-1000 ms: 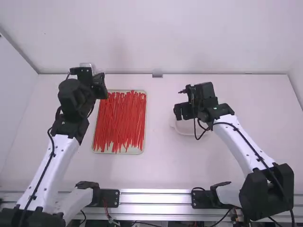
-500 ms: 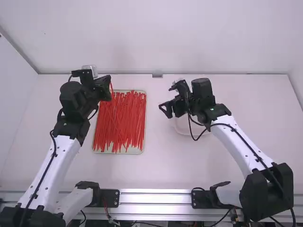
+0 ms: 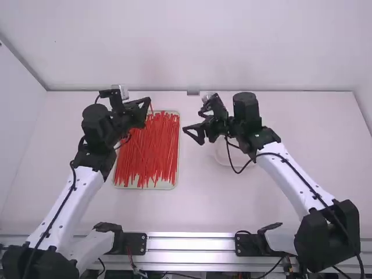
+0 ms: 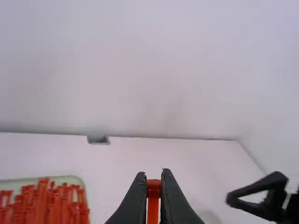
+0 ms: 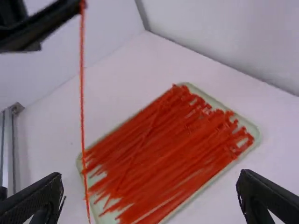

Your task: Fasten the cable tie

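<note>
My left gripper (image 3: 143, 108) hovers over the far end of the tray, shut on one red cable tie (image 4: 153, 201) pinched between its fingers (image 4: 138, 196). In the right wrist view the same tie (image 5: 81, 98) hangs straight down from the left gripper (image 5: 42, 18). My right gripper (image 3: 195, 131) is in the air just right of the tray, facing the left gripper, with its jaws wide open and nothing between them. It also appears at the edge of the left wrist view as the right gripper (image 4: 261, 200).
A pale green tray (image 3: 175, 174) piled with several red cable ties (image 3: 148, 148) lies left of centre. A small translucent white container (image 3: 224, 156) sits under the right arm. Bare white table lies around.
The left gripper has swung right with the tie in it. The right gripper has moved left, away from the white container, and turned to face the left gripper.
</note>
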{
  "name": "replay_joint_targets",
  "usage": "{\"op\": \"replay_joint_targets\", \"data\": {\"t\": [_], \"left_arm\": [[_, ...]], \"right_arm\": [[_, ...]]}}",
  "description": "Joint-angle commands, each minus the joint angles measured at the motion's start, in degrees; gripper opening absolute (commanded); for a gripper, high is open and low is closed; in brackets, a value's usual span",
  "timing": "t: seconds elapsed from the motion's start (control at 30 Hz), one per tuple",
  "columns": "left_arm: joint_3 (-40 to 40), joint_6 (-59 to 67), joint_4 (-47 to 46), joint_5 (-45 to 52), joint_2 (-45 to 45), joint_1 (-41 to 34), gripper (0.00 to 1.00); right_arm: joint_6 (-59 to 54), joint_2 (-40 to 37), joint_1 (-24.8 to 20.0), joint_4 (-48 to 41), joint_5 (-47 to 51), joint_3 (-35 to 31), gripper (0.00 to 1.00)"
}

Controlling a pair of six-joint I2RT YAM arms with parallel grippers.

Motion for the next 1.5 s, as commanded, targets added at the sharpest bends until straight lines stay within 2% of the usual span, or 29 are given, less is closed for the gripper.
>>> {"op": "replay_joint_targets", "data": {"t": [0.0,0.13,0.27,0.57,0.63,0.67,0.7,0.73,0.8,0.83,0.93,0.97,1.0,1.03,1.13,1.17,1.3,1.37,1.4,1.47], "left_arm": [[-0.5,-0.5,1.2,0.5,-0.1,-3.3,0.02],[-0.5,-0.8,2.6,-5.1,-0.1,-7.9,0.02],[-0.5,-1.7,3.5,-6.5,-0.1,-10.0,0.02],[-0.5,-4.9,7.5,-3.4,-0.1,-11.1,0.02],[-0.5,-5.1,8.5,-3.5,-0.1,-11.7,0.02],[-0.5,-6.1,8.8,-4.2,-0.1,-12.0,0.02],[-0.5,-6.1,8.8,-4.2,-0.1,-12.0,0.02],[-0.5,-6.4,8.9,-4.9,-0.1,-12.3,0.02],[-0.5,-6.4,9.2,-5.7,-0.1,-12.5,0.02],[-0.5,-6.4,9.2,-5.7,-0.1,-12.5,0.02],[-0.5,-6.2,9.2,-5.7,-0.1,-12.5,0.02],[-0.5,-6.1,9.3,-5.7,-0.1,-12.5,0.02],[-0.5,-6.1,9.3,-5.7,-0.1,-12.5,0.02],[-0.5,-6.1,9.4,-5.7,-0.1,-12.5,0.02],[-0.5,-6.1,9.5,-5.7,-0.1,-12.6,0.02],[-0.5,-5.5,9.5,-5.6,-0.1,-12.5,0.07],[-0.5,-1.3,9.6,-5.5,-0.1,-12.4,0.49],[-0.4,1.1,10.5,-5.5,-0.1,-12.0,0.63],[-0.3,1.3,10.5,-5.5,-0.1,-11.9,0.63],[0.5,2.0,10.1,-5.4,-0.1,-11.1,0.74]], "right_arm": [[0.1,0.4,2.2,1.2,-1.0,1.9,0.98],[0.1,0.4,4.9,2.8,3.0,1.9,0.98],[0.1,0.4,6.3,3.6,4.2,1.9,1.00],[1.6,0.4,7.2,4.4,4.6,1.9,0.79],[1.4,0.4,7.2,4.3,4.6,1.9,0.72],[1.4,0.4,7.2,4.3,4.6,1.9,0.66],[1.4,0.4,7.2,4.3,4.6,1.9,0.66],[1.4,0.4,7.2,4.3,4.6,1.9,0.59],[1.4,0.4,7.2,4.3,4.6,1.9,0.39],[1.4,0.4,7.2,4.3,4.6,1.9,0.37],[1.4,0.4,7.2,4.3,4.6,1.9,0.16],[1.4,0.4,7.2,4.3,4.6,1.9,0.13],[1.4,0.4,7.2,4.2,4.6,1.9,0.03],[1.4,0.4,7.2,4.2,4.6,1.9,0.00],[0.9,0.4,7.2,4.2,4.6,1.9,0.00],[1.0,0.4,7.2,4.2,4.6,1.9,0.00],[0.5,0.4,6.7,4.2,4.6,1.9,0.00],[0.5,0.4,5.9,4.2,4.5,1.9,0.00],[0.5,0.4,5.7,4.2,4.5,1.9,0.00],[0.6,0.4,4.7,4.4,3.5,1.9,0.00]]}}
